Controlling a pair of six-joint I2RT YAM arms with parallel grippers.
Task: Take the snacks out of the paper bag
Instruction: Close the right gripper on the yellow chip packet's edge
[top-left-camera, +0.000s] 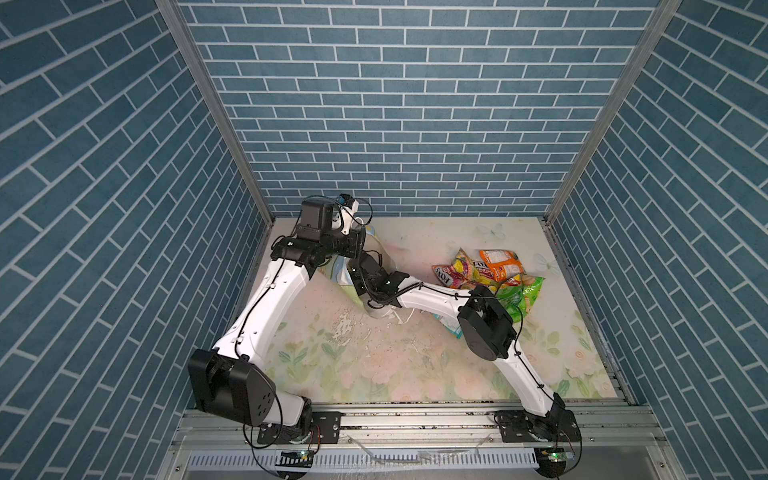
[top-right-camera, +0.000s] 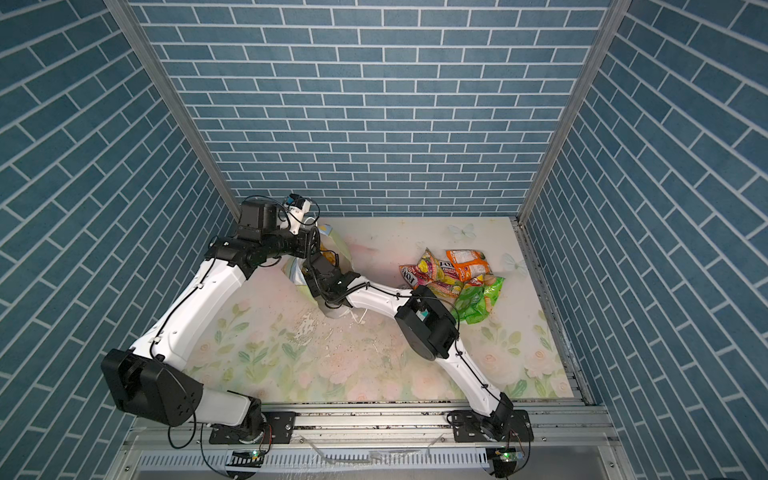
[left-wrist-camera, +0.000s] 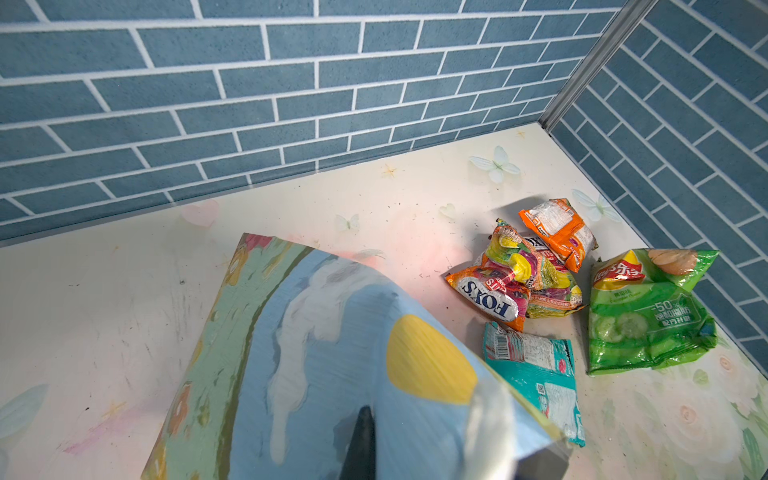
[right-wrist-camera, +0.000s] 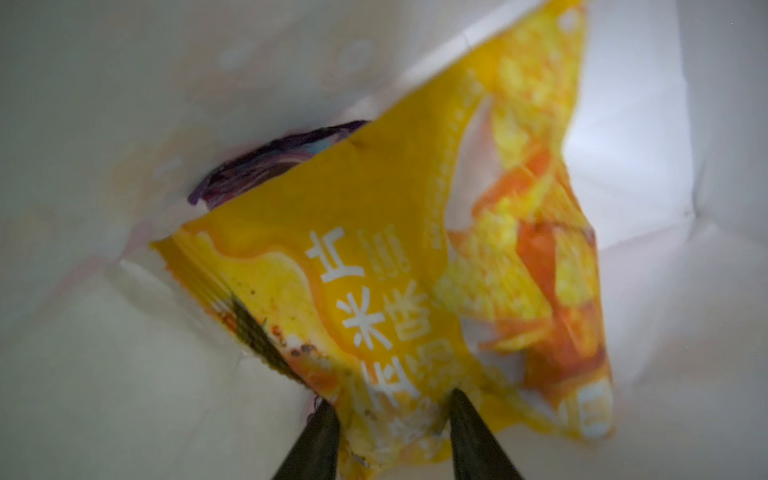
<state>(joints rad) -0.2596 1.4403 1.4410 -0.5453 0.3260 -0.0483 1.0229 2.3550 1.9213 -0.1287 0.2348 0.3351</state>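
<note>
Table: floral mat (top-left-camera: 415, 374), with the bag on the left and the loose snacks near the far right corner.
Bag: paper bag (left-wrist-camera: 316, 353) tipped over, its sky print facing the left wrist view; in both top views the arms hide most of it.
Pile: at least five packets out on the mat, well apart from the bag's base (top-left-camera: 486, 274).
Green packet (left-wrist-camera: 648, 316): the biggest one out, on the pile's wall side.
Teal packet (left-wrist-camera: 536, 374): just beside the bag's mouth.
Fruit packets (left-wrist-camera: 498, 299): lettered FOX'S and overlapping.
Orange packet (left-wrist-camera: 561, 228): leaning on them.
Yellow packet (right-wrist-camera: 395, 249): inside the bag against its white wall.
Purple packet (right-wrist-camera: 270, 162): deeper in, mostly behind the yellow one.
Right gripper (right-wrist-camera: 395, 415): inside the bag, with one finger either side of the yellow packet's near edge; I cannot tell if it has pinched.
Left gripper (left-wrist-camera: 362, 432): closed, apparently on the bag's wall.
Progress: mostly done, with two packets visible inside.
</note>
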